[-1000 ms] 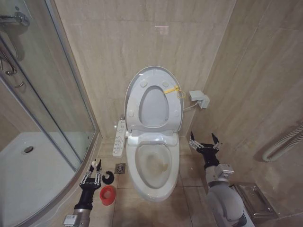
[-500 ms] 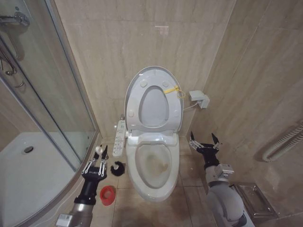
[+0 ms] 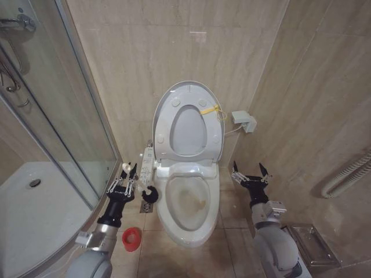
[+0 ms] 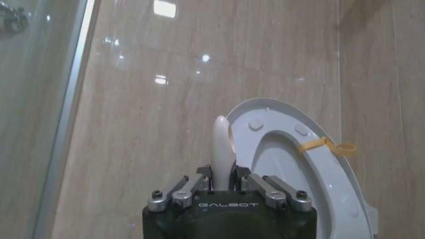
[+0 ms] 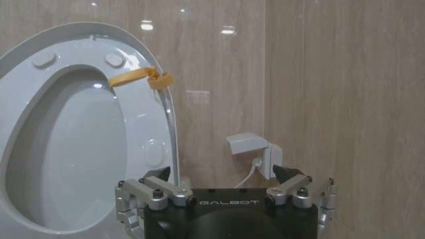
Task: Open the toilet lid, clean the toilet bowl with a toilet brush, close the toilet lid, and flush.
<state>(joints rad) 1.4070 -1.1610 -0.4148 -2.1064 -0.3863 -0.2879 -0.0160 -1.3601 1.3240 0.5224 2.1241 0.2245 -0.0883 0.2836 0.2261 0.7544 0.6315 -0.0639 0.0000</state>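
The left gripper (image 3: 128, 175) has its fingers closed on the white stick handle of the toilet brush (image 3: 146, 189), whose black bristle head hangs below and to the inner side of the fingertips, just beside the rim of the toilet bowl (image 3: 188, 202) and not yet over it. In the left wrist view the handle's rounded end (image 4: 221, 144) rises straight up between the closed fingers, so the grip looks centred and square. The toilet lid (image 3: 188, 119) stands upright against the wall beyond the fingers, with the seat ring tied to it by a yellow tie (image 3: 212, 110), so the bowl lies open. The red cup holder (image 3: 132, 238) sits on the floor behind the left fingers, well apart from the bristles. The right gripper (image 3: 250, 174) hovers at the other side of the bowl with its fingers spread wide, holding nothing. To do this step well, I would judge the bristles need to clear the rim and the button panel (image 3: 146, 168) that lies right by the fingers, then go down into the basin toward the yellowish stain (image 3: 200, 204), with the handle held firmly so it does not twist when the head presses on the ceramic.
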